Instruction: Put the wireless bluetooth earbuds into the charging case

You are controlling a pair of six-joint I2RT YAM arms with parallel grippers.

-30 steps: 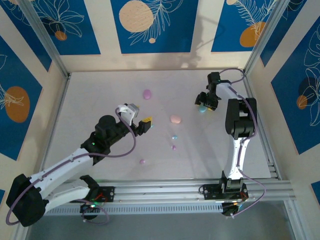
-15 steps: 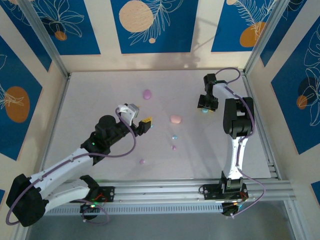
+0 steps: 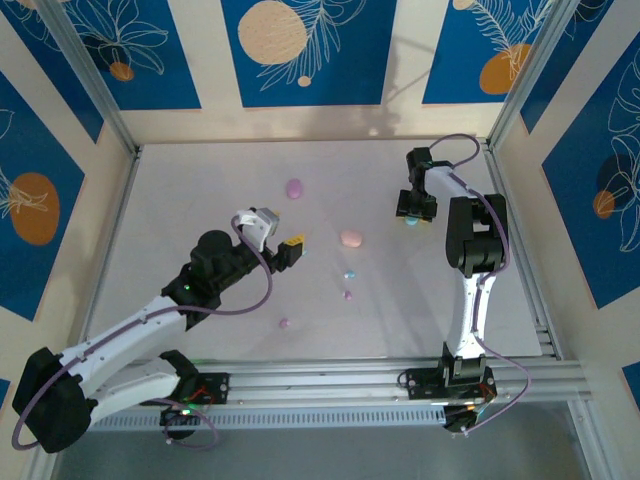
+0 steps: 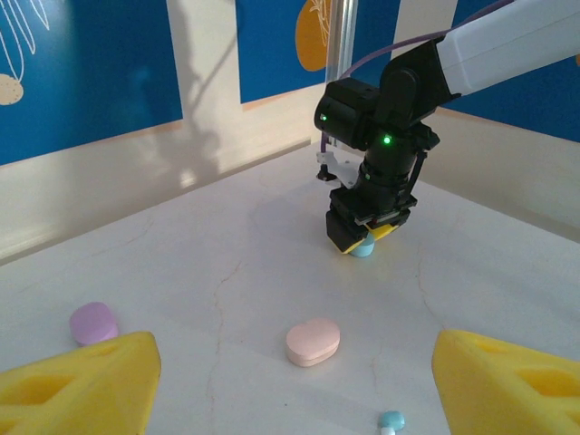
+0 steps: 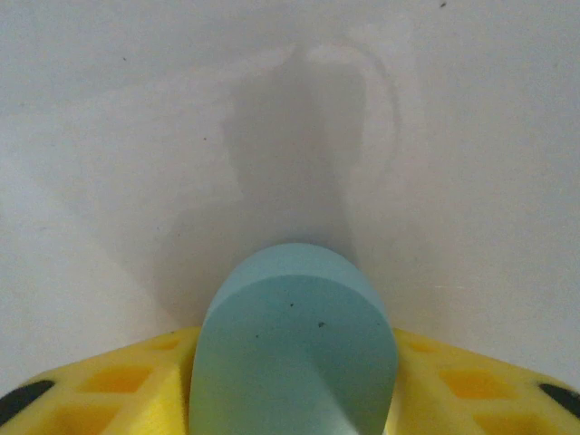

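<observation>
The right gripper (image 3: 411,214) stands over the far right of the tabletop (image 3: 200,200), and its yellow fingers (image 5: 109,390) are closed against both sides of a light blue charging case (image 5: 294,344). The case juts out past the fingertips. From the left wrist camera its lower end looks to be at the tabletop, though whether it touches I cannot tell.

The left gripper (image 3: 291,247) hangs near the middle with its fingers (image 4: 82,385) spread wide and nothing between them.

The earbuds lie loose on the tabletop, none of them in any fingers:
- A light blue earbud (image 3: 350,274) sits just right of the left gripper. In the left wrist view it lies low between the spread fingers, nearer the right one.
- A purple earbud (image 3: 347,294) lies just nearer the arm bases than the blue one.
- A second purple earbud (image 3: 284,323) rests nearer still, beside the left arm.

All three are well apart from the right gripper and the case it holds.

A pink case (image 3: 350,238) lies between the two grippers, and a purple case (image 3: 294,188) lies farther back — both closed and untouched.
</observation>
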